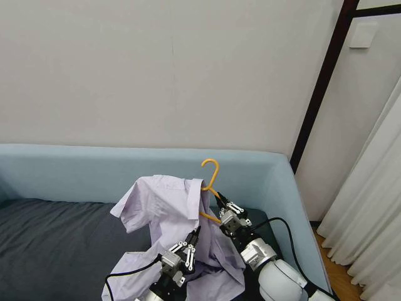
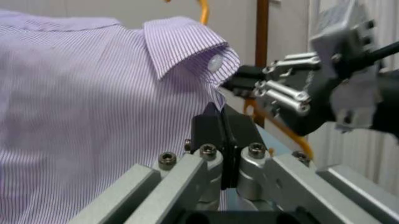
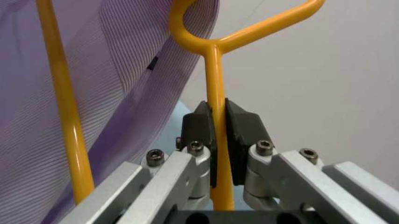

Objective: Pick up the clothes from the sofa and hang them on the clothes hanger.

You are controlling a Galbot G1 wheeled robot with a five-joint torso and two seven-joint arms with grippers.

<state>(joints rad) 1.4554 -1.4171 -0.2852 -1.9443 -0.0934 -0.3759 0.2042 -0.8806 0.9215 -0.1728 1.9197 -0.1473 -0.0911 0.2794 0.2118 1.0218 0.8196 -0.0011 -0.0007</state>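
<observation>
Firmly, right gripper [image 3: 217, 117] on shirt's [image 1: 164, 202] hanger [image 3: 214, 74]

The shirt [image 1: 164, 210] covers most of the hanger [image 3: 214, 79] from you. Its hem runs off the head view's lower edge, and you cannot tell whether the left tool [image 2: 222, 123] pinches cloth.

count | shirt [image 1: 163, 200] 1 | hanger [image 3: 215, 84] 1 | sofa [image 1: 62, 169] 1 | curtain [image 1: 376, 207] 1

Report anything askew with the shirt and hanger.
The shirt sits lopsided: it is bunched over one side of the tilted yellow hanger, whose other side is bare, clamped by the right gripper. The left gripper is shut beside the shirt front.
</observation>
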